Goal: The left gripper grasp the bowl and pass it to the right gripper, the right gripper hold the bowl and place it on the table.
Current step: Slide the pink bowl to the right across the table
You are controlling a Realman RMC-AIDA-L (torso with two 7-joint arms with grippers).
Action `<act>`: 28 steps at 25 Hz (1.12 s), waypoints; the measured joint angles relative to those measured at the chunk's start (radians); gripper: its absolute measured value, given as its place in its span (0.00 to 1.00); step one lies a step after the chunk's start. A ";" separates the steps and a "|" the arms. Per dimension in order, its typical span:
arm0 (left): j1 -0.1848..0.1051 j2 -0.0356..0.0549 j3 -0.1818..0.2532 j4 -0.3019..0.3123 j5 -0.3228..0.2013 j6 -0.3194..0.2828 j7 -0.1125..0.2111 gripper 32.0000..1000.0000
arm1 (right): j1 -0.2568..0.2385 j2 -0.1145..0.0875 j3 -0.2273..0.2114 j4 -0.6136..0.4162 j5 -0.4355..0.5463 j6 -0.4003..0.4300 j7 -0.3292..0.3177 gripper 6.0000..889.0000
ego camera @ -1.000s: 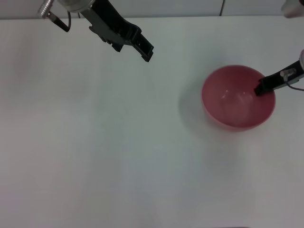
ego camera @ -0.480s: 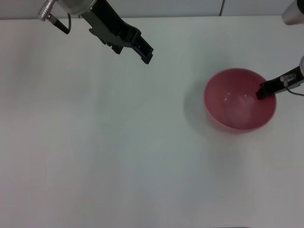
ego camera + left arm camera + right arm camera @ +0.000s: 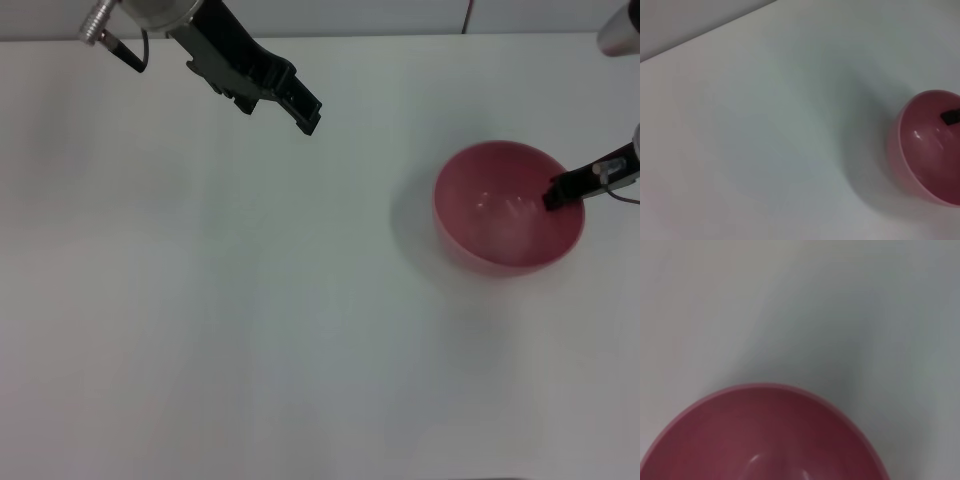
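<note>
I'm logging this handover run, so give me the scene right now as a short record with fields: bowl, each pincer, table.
bowl: pink bowl, upright, on the robot's right side of the table; a shadow lies beside it, so whether it rests on the surface cannot be told
right pincer: right pincer at the bowl's rim on the robot's right, tip inside the bowl
left pincer: left pincer far from the bowl, raised left of centre, holding nothing
table: white table

One round, deep pink plastic bowl [image 3: 508, 220] is seen at three o'clock against one plain white matte tabletop [image 3: 250, 330]. Two black grippers show: one chunky [image 3: 308, 112] at eleven o'clock, one slim [image 3: 553, 195] at three o'clock.
</note>
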 joint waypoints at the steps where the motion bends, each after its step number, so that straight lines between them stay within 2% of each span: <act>1: 0.000 0.0000 0.000 0.000 0.000 0.000 0.000 0.86 | 0.000 0.000 0.000 0.000 -0.003 0.000 0.001 0.03; 14: 0.005 0.0000 0.000 0.000 0.000 0.000 0.000 0.86 | 0.008 0.005 0.000 0.000 -0.025 -0.003 0.003 0.03; 20: 0.007 0.0000 0.000 0.000 0.000 0.000 0.000 0.86 | 0.010 0.005 0.000 -0.002 -0.025 0.002 0.002 0.10; 25: 0.010 0.0005 0.000 0.000 0.000 0.000 0.000 0.86 | 0.011 0.005 0.000 -0.007 -0.025 0.004 0.001 0.21; 28: 0.011 0.0010 0.000 0.000 0.000 0.001 0.000 0.86 | 0.011 0.005 0.000 -0.009 -0.025 0.007 0.000 0.35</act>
